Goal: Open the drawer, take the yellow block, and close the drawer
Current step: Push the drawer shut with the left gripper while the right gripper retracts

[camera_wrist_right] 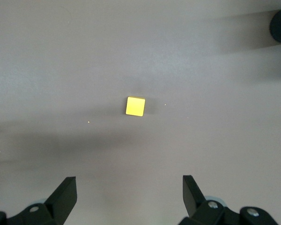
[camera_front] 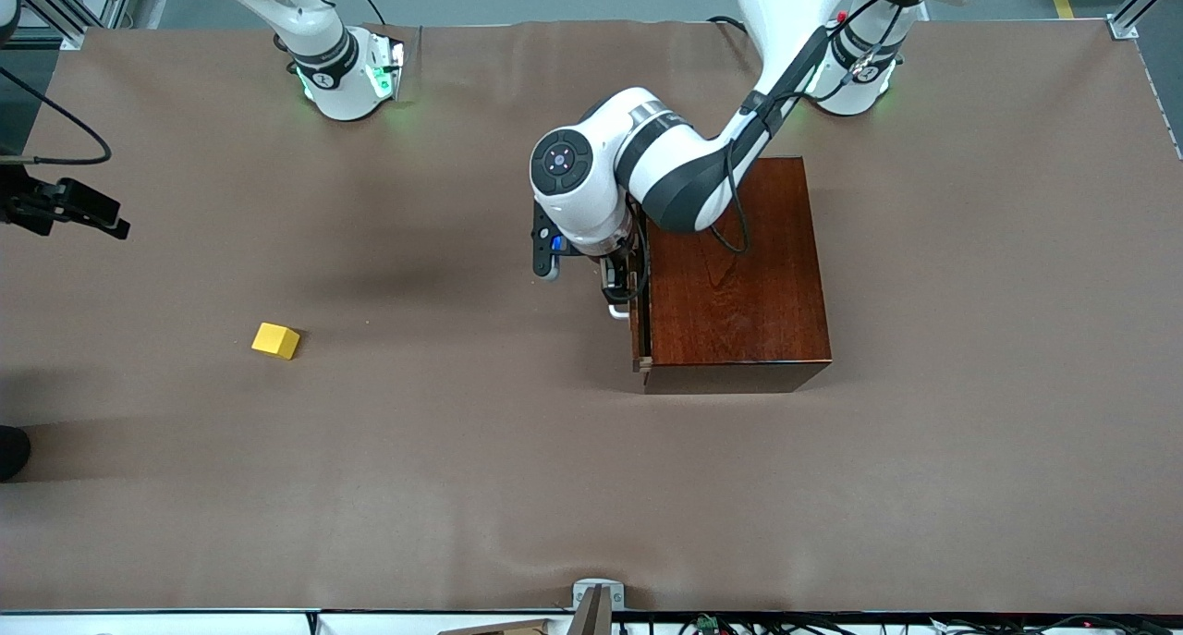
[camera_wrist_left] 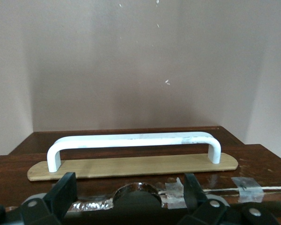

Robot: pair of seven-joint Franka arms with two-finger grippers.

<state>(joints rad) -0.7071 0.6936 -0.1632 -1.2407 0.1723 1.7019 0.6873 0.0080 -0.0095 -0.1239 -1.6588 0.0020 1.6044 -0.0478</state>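
1. The left gripper [camera_wrist_left: 126, 197] hangs in front of the drawer [camera_front: 638, 311], fingers spread apart and holding nothing, with the white handle [camera_wrist_left: 131, 143] just ahead of them.
2. The drawer sits almost flush in the wooden box [camera_front: 735, 274]; by the look of it, closing is the step in hand.
3. The right gripper [camera_wrist_right: 129, 197] is high over the table [camera_front: 462, 478], fingers wide and empty, looking down on the yellow block [camera_wrist_right: 135, 106].
4. The yellow block [camera_front: 275, 340] lies on the bare table toward the right arm's end, well apart from the box.
5. Next the left gripper probably needs a short, square push on the drawer front to seat it.
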